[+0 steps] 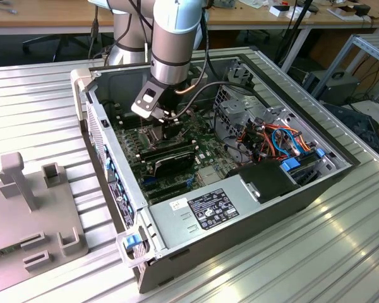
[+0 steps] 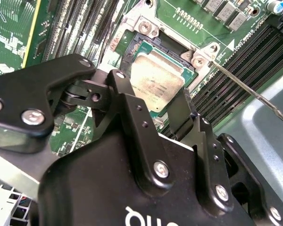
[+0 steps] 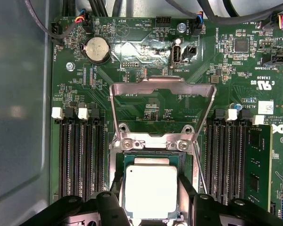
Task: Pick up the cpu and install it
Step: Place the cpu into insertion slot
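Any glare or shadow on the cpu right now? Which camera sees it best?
First wrist view, best look: strong glare on the cpu, its metal top washed out to white; soft sheen on the case wall. Second wrist view: the hand covers part of the cpu. Exterior view: motherboard looks dim beneath the arm.

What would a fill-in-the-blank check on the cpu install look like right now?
1. The cpu lies in the ___ of the motherboard.
2. The hinged metal frame stands ___.
3. The gripper is closest to the ___.
4. In the exterior view, the arm reaches into the opened computer ___.
Missing words: socket; open; cpu; case.
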Robot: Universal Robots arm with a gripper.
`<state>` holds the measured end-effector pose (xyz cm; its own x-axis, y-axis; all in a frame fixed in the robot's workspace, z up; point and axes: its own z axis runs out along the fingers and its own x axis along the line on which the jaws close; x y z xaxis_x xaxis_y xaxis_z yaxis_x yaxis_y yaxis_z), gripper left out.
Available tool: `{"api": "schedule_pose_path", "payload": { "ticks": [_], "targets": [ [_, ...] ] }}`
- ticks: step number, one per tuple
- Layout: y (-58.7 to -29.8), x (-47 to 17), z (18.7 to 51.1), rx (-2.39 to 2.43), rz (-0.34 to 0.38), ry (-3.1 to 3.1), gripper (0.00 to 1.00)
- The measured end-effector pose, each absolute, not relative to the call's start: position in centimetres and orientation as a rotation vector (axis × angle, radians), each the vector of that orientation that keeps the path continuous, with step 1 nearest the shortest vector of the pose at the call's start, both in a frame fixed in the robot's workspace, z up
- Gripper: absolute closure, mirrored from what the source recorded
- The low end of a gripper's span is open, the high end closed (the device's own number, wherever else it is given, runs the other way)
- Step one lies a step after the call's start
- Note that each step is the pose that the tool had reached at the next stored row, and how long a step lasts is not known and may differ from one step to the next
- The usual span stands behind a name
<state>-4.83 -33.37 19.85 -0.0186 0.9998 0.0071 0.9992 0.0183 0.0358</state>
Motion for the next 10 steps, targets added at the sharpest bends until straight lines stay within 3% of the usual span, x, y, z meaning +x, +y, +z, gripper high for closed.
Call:
{"api": "schedule_pose_path", "payload": {
  "ticks": [8, 10],
  "targets": [
    [-33.35, -4.83, 20.34, 2.185, 0.044, 2.225, 0.45],
    [-33.36, -4.83, 20.39, 2.17, 0.012, 2.212, 0.45]
  ]
}}
